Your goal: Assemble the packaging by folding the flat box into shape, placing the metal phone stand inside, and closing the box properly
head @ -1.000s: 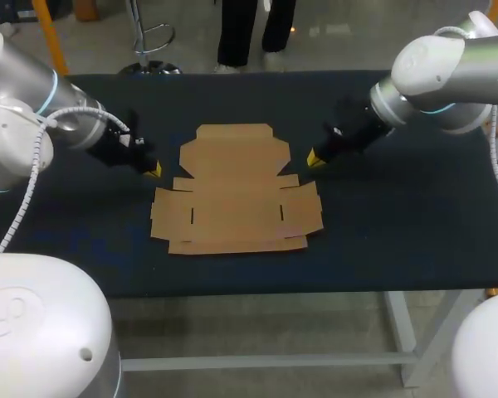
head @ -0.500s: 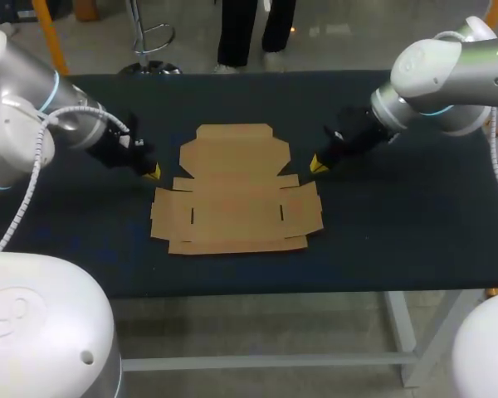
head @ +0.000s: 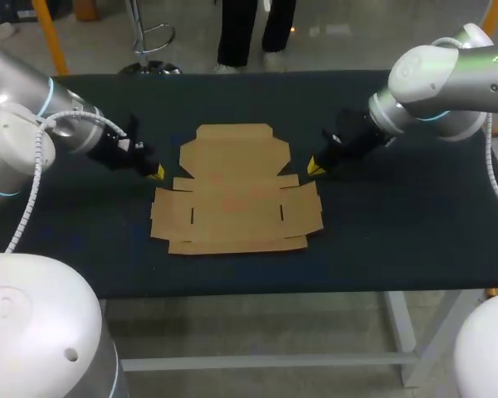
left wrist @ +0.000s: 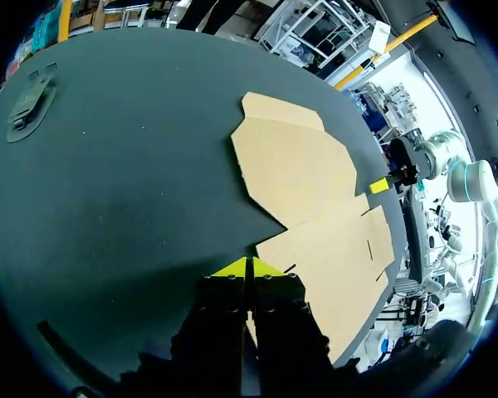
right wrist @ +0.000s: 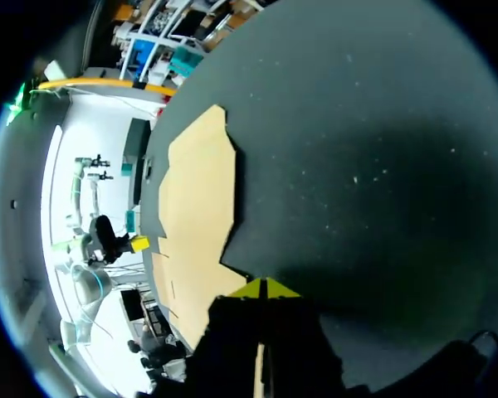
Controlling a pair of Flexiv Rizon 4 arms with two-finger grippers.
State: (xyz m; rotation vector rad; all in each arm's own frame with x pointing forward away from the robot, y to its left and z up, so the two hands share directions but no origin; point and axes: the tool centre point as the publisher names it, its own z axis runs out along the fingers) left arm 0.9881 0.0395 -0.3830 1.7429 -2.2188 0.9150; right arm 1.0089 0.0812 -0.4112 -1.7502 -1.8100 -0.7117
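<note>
- Folding step not yet begun: flat box lying unfolded on table.
- Left gripper, right gripper just beside box's two sides, tips pinched together, empty.
- Next, likely: getting under side flaps, lifting.

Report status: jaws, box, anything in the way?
Left gripper jaws shut, empty, by flat box, left side. Right gripper same, right side. Box unfolded on table. Nothing on it; phone stand apart from it on table.

The left arm and right arm are rounded white-and-silver shells with thin blue joint rings and pale cables (ribbed on the left), their black left gripper and right gripper tipped yellow.
</note>
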